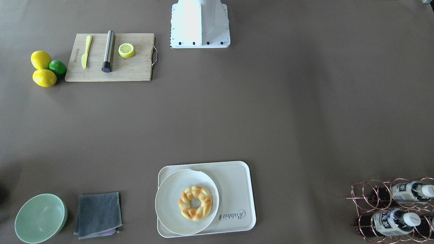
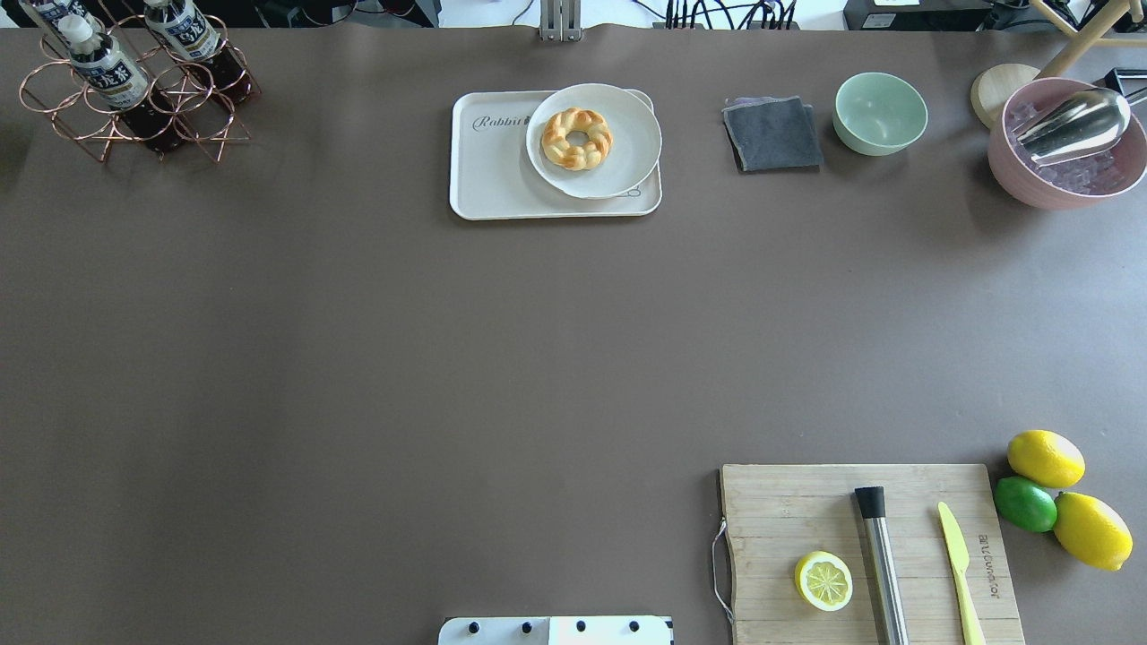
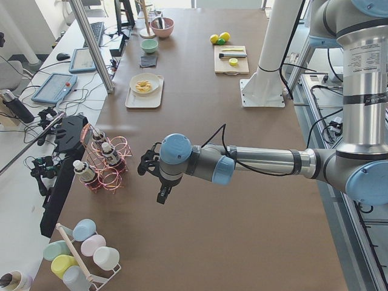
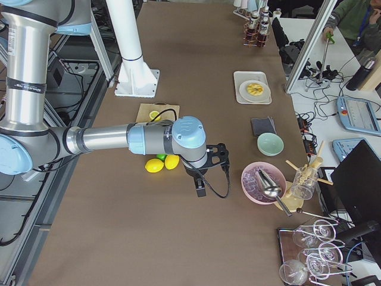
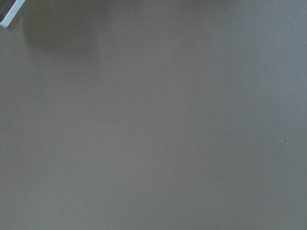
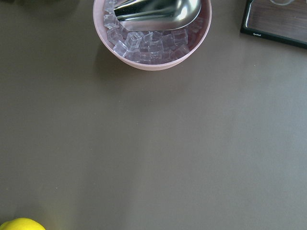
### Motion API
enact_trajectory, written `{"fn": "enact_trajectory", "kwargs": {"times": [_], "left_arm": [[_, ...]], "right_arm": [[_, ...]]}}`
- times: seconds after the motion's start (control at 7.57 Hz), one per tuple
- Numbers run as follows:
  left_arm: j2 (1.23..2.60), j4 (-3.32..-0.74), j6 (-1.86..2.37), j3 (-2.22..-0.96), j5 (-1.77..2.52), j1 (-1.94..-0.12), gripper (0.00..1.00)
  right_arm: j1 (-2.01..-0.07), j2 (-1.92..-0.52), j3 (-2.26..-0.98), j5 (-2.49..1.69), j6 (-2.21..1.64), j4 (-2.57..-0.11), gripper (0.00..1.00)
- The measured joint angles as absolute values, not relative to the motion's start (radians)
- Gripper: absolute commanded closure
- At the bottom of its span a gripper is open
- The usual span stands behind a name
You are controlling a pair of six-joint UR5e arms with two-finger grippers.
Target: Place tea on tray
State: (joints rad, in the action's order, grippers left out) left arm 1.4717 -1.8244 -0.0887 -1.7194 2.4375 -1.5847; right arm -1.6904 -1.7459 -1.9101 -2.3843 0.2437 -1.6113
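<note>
Three tea bottles (image 1: 407, 191) (image 1: 393, 222) with white caps lie in a copper wire rack (image 1: 373, 196) at a table corner; they also show in the overhead view (image 2: 103, 72) (image 2: 184, 31). The cream tray (image 1: 237, 189) with "Rabbit" script holds a round white plate (image 1: 169, 200) with a braided bread ring (image 1: 195, 202). The tray also shows in the overhead view (image 2: 493, 170). My left gripper (image 3: 162, 194) hovers over bare table a little short of the rack. My right gripper (image 4: 201, 188) hovers between the lemons and the ice bowl. I cannot tell whether either is open or shut.
A wooden cutting board (image 2: 806, 511) carries a yellow knife, a steel muddler and half a lemon. Two lemons and a lime (image 2: 1026, 503) lie beside it. A grey cloth (image 2: 772, 134), a green bowl (image 2: 880, 112) and a pink bowl of ice with a scoop (image 2: 1066, 143) stand along the far edge.
</note>
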Motion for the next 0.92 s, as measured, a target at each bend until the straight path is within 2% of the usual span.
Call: {"fn": "enact_trajectory", "kwargs": {"times": [0.66,0.92], "left_arm": [[1.686,-1.943,0.19,-1.682,2.392,-1.505,0.02],[1.77,-2.077,0.365,-1.596,2.295,-1.436,0.04]], "right_arm": [[-1.63,-1.699,-1.882,-2.396,0.22,-1.548,0.0],[-1.579,-1.692,-1.883,-2.404,0.16,-1.526,0.0]]}}
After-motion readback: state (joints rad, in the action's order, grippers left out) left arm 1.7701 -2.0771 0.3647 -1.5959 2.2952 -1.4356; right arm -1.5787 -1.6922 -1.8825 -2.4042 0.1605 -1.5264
